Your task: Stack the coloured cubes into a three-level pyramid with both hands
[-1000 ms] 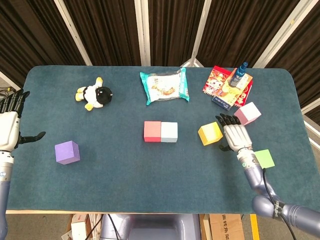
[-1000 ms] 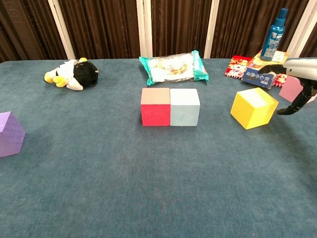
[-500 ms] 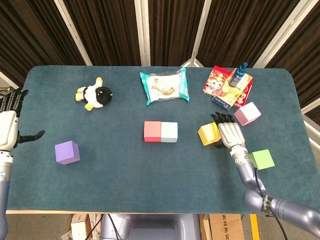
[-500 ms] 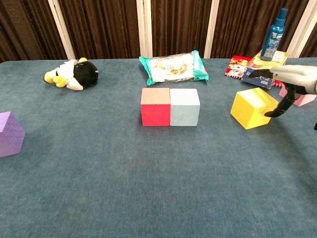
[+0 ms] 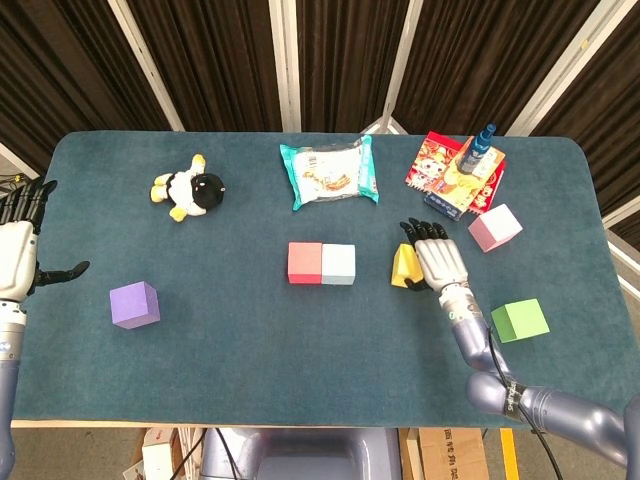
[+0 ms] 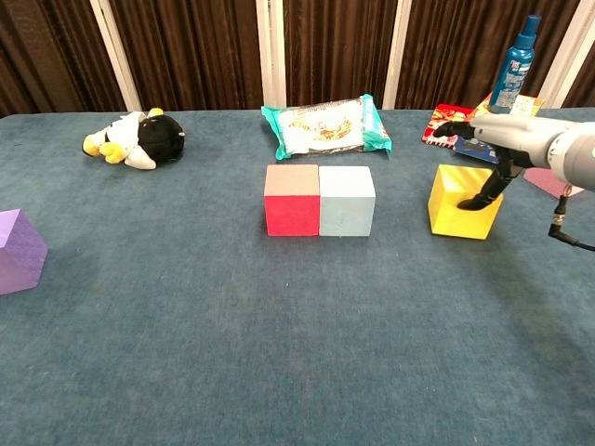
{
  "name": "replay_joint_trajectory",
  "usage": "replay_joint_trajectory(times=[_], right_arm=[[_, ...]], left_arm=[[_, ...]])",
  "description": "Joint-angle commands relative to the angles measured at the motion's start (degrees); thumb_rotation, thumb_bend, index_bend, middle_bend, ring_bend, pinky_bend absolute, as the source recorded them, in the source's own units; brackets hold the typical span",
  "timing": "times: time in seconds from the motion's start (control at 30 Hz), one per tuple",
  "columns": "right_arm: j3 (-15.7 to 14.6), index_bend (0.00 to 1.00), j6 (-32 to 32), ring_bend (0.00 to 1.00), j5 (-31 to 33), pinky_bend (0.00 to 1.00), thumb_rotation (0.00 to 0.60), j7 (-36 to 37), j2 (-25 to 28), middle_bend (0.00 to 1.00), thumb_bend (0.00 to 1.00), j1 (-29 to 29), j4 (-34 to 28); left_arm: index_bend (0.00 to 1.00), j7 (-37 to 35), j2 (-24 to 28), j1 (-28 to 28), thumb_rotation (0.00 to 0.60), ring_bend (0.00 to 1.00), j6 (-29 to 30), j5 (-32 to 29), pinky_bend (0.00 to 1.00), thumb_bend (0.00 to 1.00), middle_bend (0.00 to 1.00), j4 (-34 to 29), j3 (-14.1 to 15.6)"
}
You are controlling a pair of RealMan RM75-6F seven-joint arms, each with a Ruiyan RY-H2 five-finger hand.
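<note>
Head view shows the right robot hand (image 5: 436,262) laid over the far-right side of the yellow foam cube (image 5: 405,268), fingers extended along its top and thumb hooked down its side; from the chest view (image 6: 502,149) it looks like a loose clasp, and I cannot tell whether the cube is truly gripped. That cube sits on the dark teal felt surface (image 5: 300,350), just right of the red cube (image 5: 304,263) and pale blue cube (image 5: 338,264), which touch side by side. So the gap to close runs leftward from this hand, and the right arm is plainly the nearer one. The yellow cube looks matte, square-edged and light. The left robot hand (image 5: 18,255) hangs spread at the far left edge, near the purple cube (image 5: 134,304). A pink cube (image 5: 495,227) and green cube (image 5: 520,320) lie to the right.
</note>
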Motion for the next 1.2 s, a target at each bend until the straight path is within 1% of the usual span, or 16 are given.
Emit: replay_joint_trajectory(times=[0.03, 0.27, 0.37, 0.4, 0.47, 0.5, 0.63, 0.67, 0.73, 1.0, 1.1, 1.2], right_arm=[[0.01, 0.00, -0.97, 0.00, 2.52, 0.00, 0.600, -0.95, 0.52, 0.00, 0.26, 0.62, -0.73], [-0.33, 0.00, -3.44, 0.00, 9.61, 0.00, 0.600, -2.26, 2.69, 0.01, 0.26, 1.69, -2.83], [-0.83, 0.00, -4.16, 0.02, 12.35, 0.00, 0.600, -2.65, 3.44, 0.08, 0.26, 2.15, -3.52], [-0.91, 0.00, -4.33, 0.04, 13.15, 0.00, 0.600, -2.64, 3.62, 0.13, 0.26, 2.32, -3.68], [-0.96, 0.00, -4.34, 0.11, 14.17, 0.00, 0.600, -2.51, 3.80, 0.24, 0.26, 2.54, -3.79], [-1.04, 0.00, -4.20, 0.15, 14.51, 0.00, 0.600, -2.40, 3.86, 0.27, 0.26, 2.60, -3.84], [-1.56, 0.00, -3.51, 0.33, 14.88, 0.00, 0.600, -2.39, 4.01, 0.42, 0.26, 2.91, -3.80], [-1.63, 0.00, -3.38, 0.35, 14.85, 0.00, 0.600, -2.36, 4.04, 0.44, 0.26, 2.94, -3.82], [-1.68, 0.00, -2.95, 0.36, 14.48, 0.00, 0.600, -1.96, 4.14, 0.45, 0.27, 2.92, -3.95], [-0.98, 0.00, -2.73, 0.36, 11.31, 0.00, 0.600, 0.70, 4.72, 0.45, 0.27, 3.00, -4.13], [-0.66, 0.00, -4.38, 0.36, 8.93, 0.00, 0.600, 1.60, 5.12, 0.45, 0.27, 3.72, -3.59], [-0.53, 0.00, -7.49, 0.36, 5.00, 0.00, 0.600, 3.11, 5.77, 0.45, 0.27, 4.79, -1.85]], left_arm=[[0.00, -0.18, 0.04, 0.06, 0.600, 0.00, -0.39, -0.06, 0.00, 0.08, 0.00, 0.02, -0.13], [0.00, -0.20, 0.02, 0.19, 0.600, 0.00, -0.99, -0.06, 0.00, 0.08, 0.00, -0.06, -0.27], [0.00, 0.05, -0.05, 0.22, 0.600, 0.00, -1.11, 0.03, 0.00, 0.08, 0.00, -0.16, -0.28], [0.00, 0.15, -0.10, 0.23, 0.600, 0.00, -1.15, 0.05, 0.00, 0.08, 0.00, -0.21, -0.27], [0.00, 0.28, -0.17, 0.26, 0.600, 0.00, -1.19, 0.08, 0.00, 0.07, 0.00, -0.25, -0.26], [0.00, 0.34, -0.21, 0.26, 0.600, 0.00, -1.23, 0.07, 0.00, 0.08, 0.00, -0.25, -0.28], [0.00, 0.50, -0.35, 0.30, 0.600, 0.00, -1.29, 0.03, 0.00, 0.08, 0.00, -0.26, -0.38], [0.00, 0.52, -0.38, 0.31, 0.600, 0.00, -1.28, 0.06, 0.00, 0.08, 0.00, -0.26, -0.39], [0.00, 0.59, -0.44, 0.34, 0.600, 0.00, -1.27, 0.14, 0.00, 0.08, 0.00, -0.28, -0.44], [0.00, 0.58, -0.54, 0.51, 0.600, 0.00, -1.07, 0.37, 0.00, 0.08, 0.00, -0.32, -0.74], [0.00, 0.63, -0.64, 0.54, 0.600, 0.00, -1.11, 0.52, 0.00, 0.08, 0.00, -0.24, -0.73], [0.00, 0.76, -0.75, 0.52, 0.600, 0.00, -1.29, 0.49, 0.00, 0.08, 0.00, -0.14, -0.72]])
